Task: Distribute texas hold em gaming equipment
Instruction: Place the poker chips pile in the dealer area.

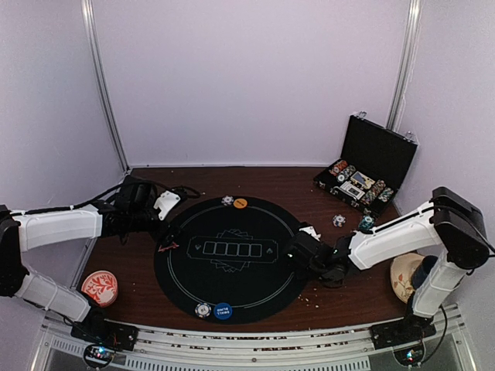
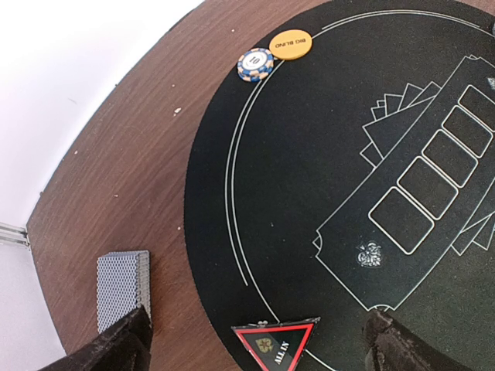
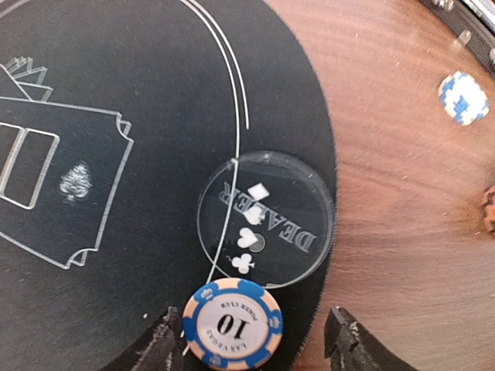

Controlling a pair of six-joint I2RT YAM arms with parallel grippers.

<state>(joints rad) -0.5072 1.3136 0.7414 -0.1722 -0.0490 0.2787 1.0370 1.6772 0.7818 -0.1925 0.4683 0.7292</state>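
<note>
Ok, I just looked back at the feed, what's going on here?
Two arms are laying out poker gear around the black mat. The right end effector stands open astride a blue 10 chip at the mat's right edge, beside the clear dealer disc. The left end effector hangs open over the red triangle marker at the left edge, the card deck on the table beside it.

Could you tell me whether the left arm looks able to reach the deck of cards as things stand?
Probably yes: the left gripper hangs open, and the deck of cards lies on the table just beside one finger, with nothing on it or between them.
</note>
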